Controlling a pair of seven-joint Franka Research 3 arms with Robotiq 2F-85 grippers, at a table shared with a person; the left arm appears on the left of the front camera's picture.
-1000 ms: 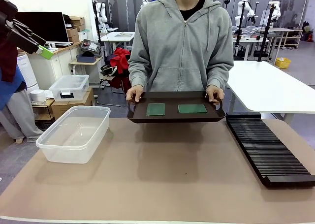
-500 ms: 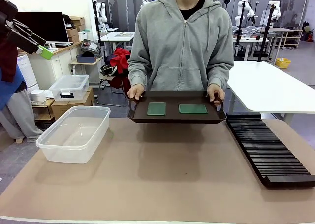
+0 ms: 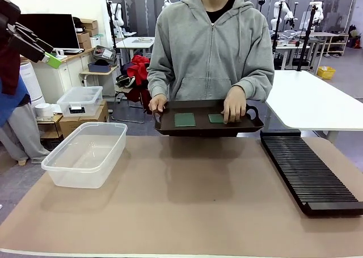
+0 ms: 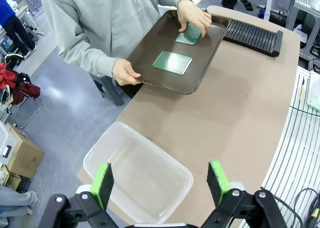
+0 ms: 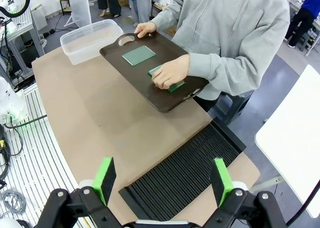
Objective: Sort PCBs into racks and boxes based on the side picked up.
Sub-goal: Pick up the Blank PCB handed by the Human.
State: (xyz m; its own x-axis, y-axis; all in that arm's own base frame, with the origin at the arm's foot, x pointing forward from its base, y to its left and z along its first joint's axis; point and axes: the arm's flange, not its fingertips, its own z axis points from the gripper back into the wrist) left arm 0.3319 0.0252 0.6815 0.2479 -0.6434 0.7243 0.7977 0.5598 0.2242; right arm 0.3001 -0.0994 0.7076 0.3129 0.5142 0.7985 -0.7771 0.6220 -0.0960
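Observation:
A person at the far side holds a dark brown tray [image 3: 249, 123] above the table edge with one hand. Two green PCBs lie on it: one PCB [image 3: 185, 119] bare, the other PCB [image 3: 214, 118] partly under the person's other hand [image 3: 234, 106]. The clear box [image 3: 85, 153] stands at the table's left and the black slotted rack [image 3: 309, 170] at its right. My left gripper [image 4: 160, 183] hangs open high above the box [image 4: 100, 148], far from the tray [image 4: 165, 40]. My right gripper [image 5: 162, 180] hangs open above the rack [image 5: 185, 173], with nothing between its fingers.
A white table [image 3: 312, 99] stands behind the rack at the right. A smaller lidded clear bin [image 3: 79, 101] sits on cardboard boxes off the table at the left. The brown mat [image 3: 187, 201] between box and rack is bare.
The person has let go of one tray handle and laid that hand on the right PCB. The tray shifted slightly right and up. Both grippers stayed put.

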